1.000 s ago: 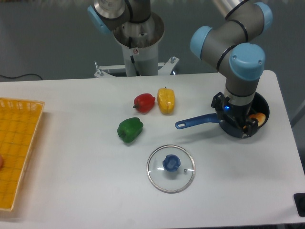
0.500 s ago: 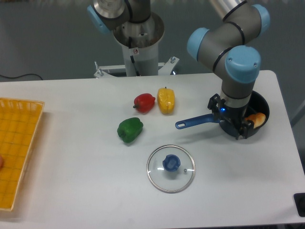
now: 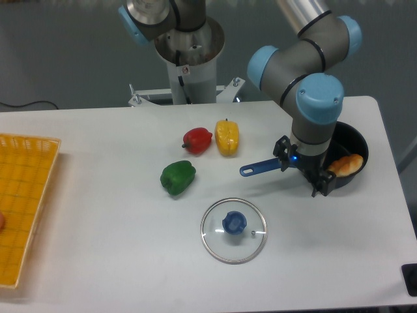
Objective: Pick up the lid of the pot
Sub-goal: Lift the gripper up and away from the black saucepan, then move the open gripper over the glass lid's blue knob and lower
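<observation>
Camera view, fixed, looking down on a white counter [image 3: 117, 228]. Pot lid [image 3: 218, 246]: clear, round, thin rim, dark blue knob [image 3: 234, 223] at its middle. Lies flat on the counter, knob up, lower middle of view.

Pincer [image 3: 303, 171]: fingers spread apart, nothing seen gripped between them. Hangs from the arm [image 3: 319, 98] at right, up and to the right of the lid and well apart from it. From this angle it overlaps the near left side of a black pan [image 3: 362, 134] and the inner end of the pan's blue handle [image 3: 257, 167]; cannot tell whether it touches either. Handle points left and slightly down. Inside the pan, an orange-brown item [image 3: 346, 165], partly hidden by the pincer.

Left of the handle, a loose group of produce. Red pepper [image 3: 197, 140] just beside a ridged yellow item [image 3: 227, 137], the yellow one on the right. Green pepper [image 3: 178, 177] below the red, nearer the camera, well apart from the lid.

Far left edge: yellow-orange bin [image 3: 26, 202], cut off by the frame; small part of something reddish at its left side, too little to name. Black cable [image 3: 29, 104] above the bin, farther back.
</observation>
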Tool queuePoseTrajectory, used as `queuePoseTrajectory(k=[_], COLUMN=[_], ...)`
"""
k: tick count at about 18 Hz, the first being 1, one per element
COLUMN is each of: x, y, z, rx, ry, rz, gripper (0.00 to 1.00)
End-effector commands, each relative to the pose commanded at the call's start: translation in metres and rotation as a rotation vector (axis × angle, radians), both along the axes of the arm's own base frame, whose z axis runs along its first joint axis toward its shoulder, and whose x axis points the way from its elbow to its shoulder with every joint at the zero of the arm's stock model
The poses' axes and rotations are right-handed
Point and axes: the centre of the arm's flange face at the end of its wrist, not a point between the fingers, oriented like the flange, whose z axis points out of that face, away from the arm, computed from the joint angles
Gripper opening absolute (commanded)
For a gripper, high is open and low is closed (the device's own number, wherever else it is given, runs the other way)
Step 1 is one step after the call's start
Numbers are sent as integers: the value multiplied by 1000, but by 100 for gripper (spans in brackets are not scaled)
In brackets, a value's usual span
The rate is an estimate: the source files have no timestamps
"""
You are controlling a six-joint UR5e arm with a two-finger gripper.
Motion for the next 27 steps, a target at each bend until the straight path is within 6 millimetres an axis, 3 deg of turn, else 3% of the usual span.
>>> queuePoseTrajectory(k=[5,10,16,19,27], x=[16,23,48,50,59], y=[17,22,50,52,71], z=[-6,-9,-24,-25,-35], rx=[21,47,54,62,92], ry=[-13,-39,-77,-85,-81], rz=[170,301,540,685,823], gripper=[100,100,100,100,100])
